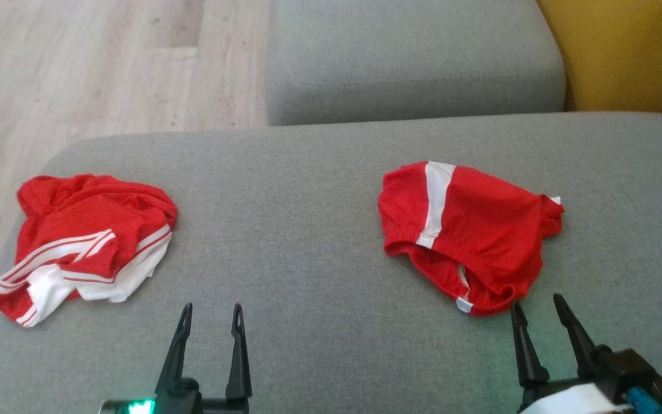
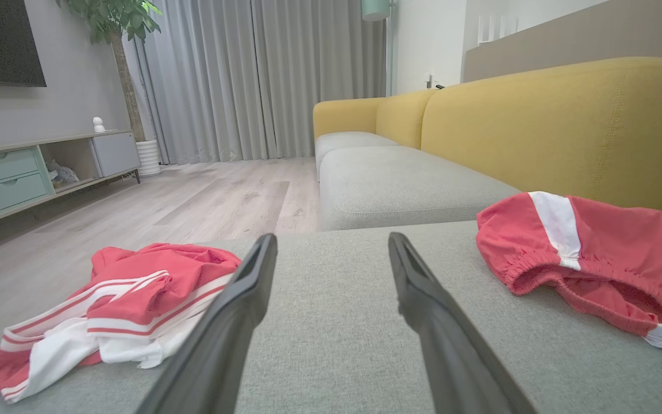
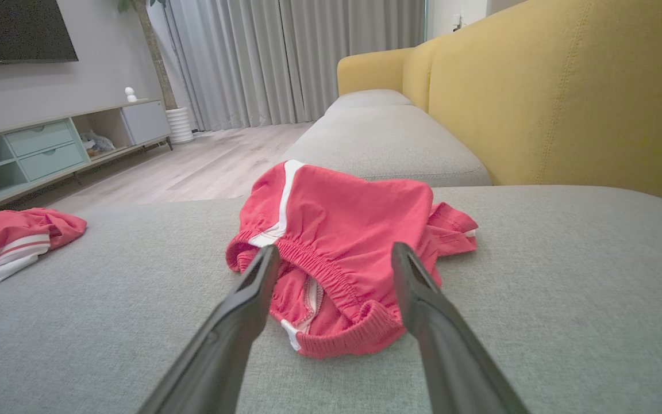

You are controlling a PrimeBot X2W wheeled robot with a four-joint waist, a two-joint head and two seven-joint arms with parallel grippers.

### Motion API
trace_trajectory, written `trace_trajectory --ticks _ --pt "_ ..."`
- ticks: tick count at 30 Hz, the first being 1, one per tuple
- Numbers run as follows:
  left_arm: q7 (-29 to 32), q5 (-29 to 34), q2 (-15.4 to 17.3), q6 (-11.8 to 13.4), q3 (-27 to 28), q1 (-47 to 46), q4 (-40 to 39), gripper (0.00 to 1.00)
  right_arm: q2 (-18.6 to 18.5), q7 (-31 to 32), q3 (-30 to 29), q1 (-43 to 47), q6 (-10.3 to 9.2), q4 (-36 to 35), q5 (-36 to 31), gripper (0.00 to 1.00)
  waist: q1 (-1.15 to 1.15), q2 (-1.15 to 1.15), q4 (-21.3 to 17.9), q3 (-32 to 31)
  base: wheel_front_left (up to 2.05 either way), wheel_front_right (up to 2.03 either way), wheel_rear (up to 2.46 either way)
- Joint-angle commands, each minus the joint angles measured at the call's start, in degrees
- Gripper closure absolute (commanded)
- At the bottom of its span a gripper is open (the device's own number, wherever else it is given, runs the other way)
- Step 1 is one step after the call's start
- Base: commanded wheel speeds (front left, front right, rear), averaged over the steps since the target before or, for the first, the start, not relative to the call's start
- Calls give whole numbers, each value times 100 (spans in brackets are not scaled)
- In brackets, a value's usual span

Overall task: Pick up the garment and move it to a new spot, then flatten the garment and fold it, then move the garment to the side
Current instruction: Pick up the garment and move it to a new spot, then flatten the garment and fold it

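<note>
big grey fabric sofa seat cushion [image 1: 319, 190] is the work surface. mustard-yellow sofa backrest [image 1: 624, 52] sits behind it at far right, pale wood-plank floor [image 1: 78, 69] off its far-left side. two garments lie on the cushion, well apart.

crumpled red garment with white striped trim [image 1: 87, 241] sits near the cushion's left edge, bunched up, white part spilling toward the robot. red shorts with a white side stripe and elastic waistband [image 1: 469, 230] lie on the right half, loosely heaped, waistband gaping toward the robot. neither is flat, neither is folded.

left hand [image 1: 212, 310] hovers over bare cushion between the two garments, fingers spread wide, holding nothing, touching nothing. right hand [image 1: 537, 302] is also wide and empty, tips just short of the shorts' near edge. in the right wrist view the waistband sits square between its fingers.

progress call: basically at zero. no pick, no relocation, no flatten, no fold, no set-aside to be seen. can't say for sure which piece is the target, but the right hand's line-up points at the shorts. left to do, as i read it: everything. grab at the waistband, lift, carry to open cushion toward the middle, spread flat, fold, then shift it aside.
</note>
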Motion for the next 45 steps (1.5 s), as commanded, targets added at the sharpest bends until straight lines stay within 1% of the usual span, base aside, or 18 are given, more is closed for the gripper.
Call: trace_trajectory --ticks 1,9,18,25,28,30,33,34,38,40,44,45 --pt "-35 27 -65 46 191 -150 -200 0 -31 -22 113 -137 39 -202 -31 0 1 0 95 -116 0 0 0" --pt "-36 211 -88 94 142 27 -67 0 -31 -22 131 -88 39 -172 -103 0 1 0 102 -207 0 0 0" --pt "-36 214 -95 109 175 25 50 0 -31 -22 168 -98 39 -139 -96 0 1 0 99 -234 0 0 0" --pt "-36 223 -97 74 168 15 88 0 -31 -22 185 -113 39 -136 -53 0 1 0 89 -210 0 0 0" --pt "-36 123 -97 19 127 7 108 0 -31 -22 186 -123 39 -138 -46 0 1 0 81 -185 0 0 0" --pt "-36 -27 -97 -75 56 -35 122 0 -31 -22 183 -137 39 -148 -42 0 1 0 75 -147 0 0 0" --pt "-36 -333 -98 -337 -156 -193 185 0 -31 -22 201 -182 39 -159 -44 0 1 0 41 -63 0 0 0" --pt "-36 -333 -98 -337 -156 -193 185 0 -31 -22 201 -182 39 -159 -44 0 1 0 41 -63 0 0 0" --pt "-36 -796 -98 -784 -562 -581 415 0 -31 -22 300 -271 39 -170 -56 0 1 0 -102 89 0 0 0" --pt "-36 -1113 -98 -975 -783 -834 553 0 -31 -22 366 -333 39 -176 -72 0 1 0 -224 212 0 0 0" --pt "-36 -1807 -98 -1265 -1288 -1468 877 0 -31 -22 479 -486 39 -222 -99 0 1 0 -531 521 0 0 0" --pt "-36 -1966 -98 -1370 -1548 -1867 1049 0 -31 -22 537 -609 39 -263 -112 0 1 0 -724 758 0 0 0"
